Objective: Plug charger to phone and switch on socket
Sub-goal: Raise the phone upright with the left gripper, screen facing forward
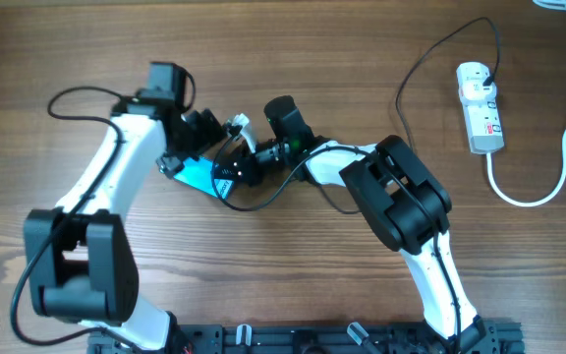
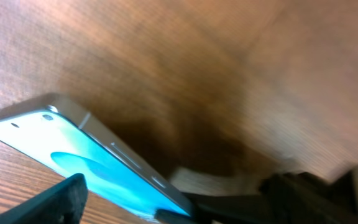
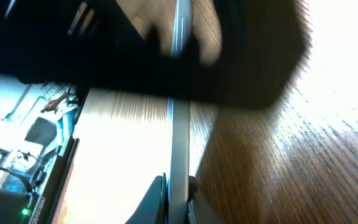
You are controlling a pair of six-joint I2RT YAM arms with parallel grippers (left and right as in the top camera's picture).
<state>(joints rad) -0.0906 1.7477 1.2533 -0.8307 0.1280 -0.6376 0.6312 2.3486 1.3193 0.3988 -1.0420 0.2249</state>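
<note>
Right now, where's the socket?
Overhead view: the socket lies far right on the table, beyond the right arm, its white cord looping below it.

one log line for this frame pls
left gripper: open, near phone | right gripper: at phone, grip unclear | charger: adapter on socket | plug-in: unconfirmed

The overhead camera looks straight down on the desk (image 1: pixel 293 59) from well above, taking in both arms. The left wrist camera sits close behind the left gripper (image 1: pixel 191 147), facing the phone (image 2: pixel 73 158) screen obliquely. The right wrist camera, closer still, sees the same phone edge-on and blurred.
</note>
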